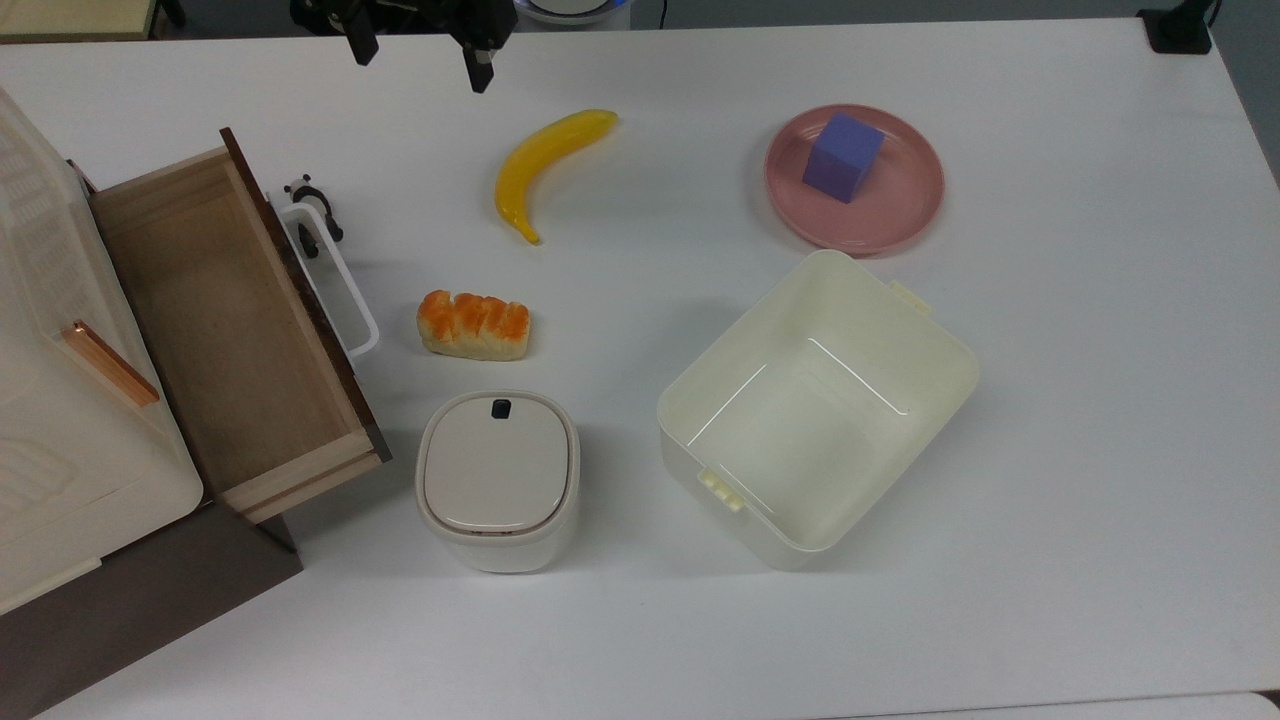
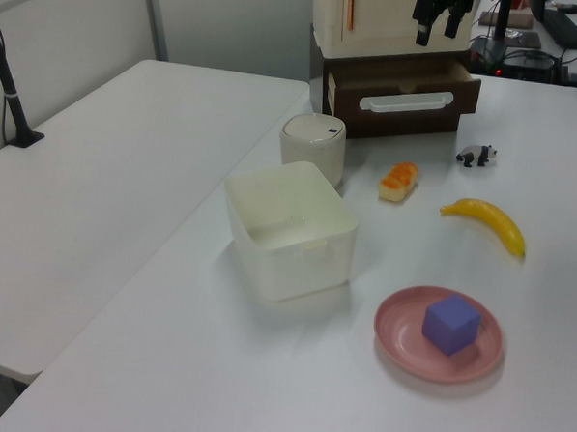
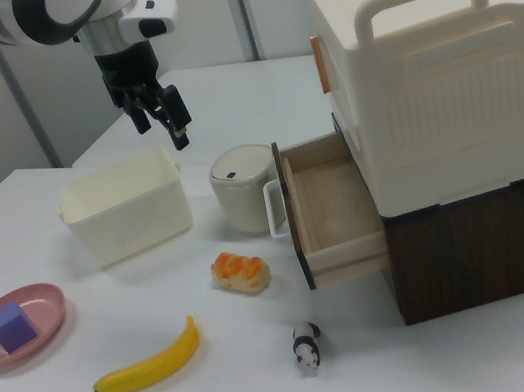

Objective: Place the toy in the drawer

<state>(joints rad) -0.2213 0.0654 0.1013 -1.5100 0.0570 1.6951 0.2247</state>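
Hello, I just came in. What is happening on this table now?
A robot arm is set to put the panda toy into the drawer, but nothing is grasped yet. The gripper hangs open and empty above the table, apart from every object. The drawer is pulled open and has nothing inside. The toy stands on the table beside the drawer's white handle. A banana, a bread piece, a cream bin, a lidded container and a purple cube on a pink plate lie untouched.
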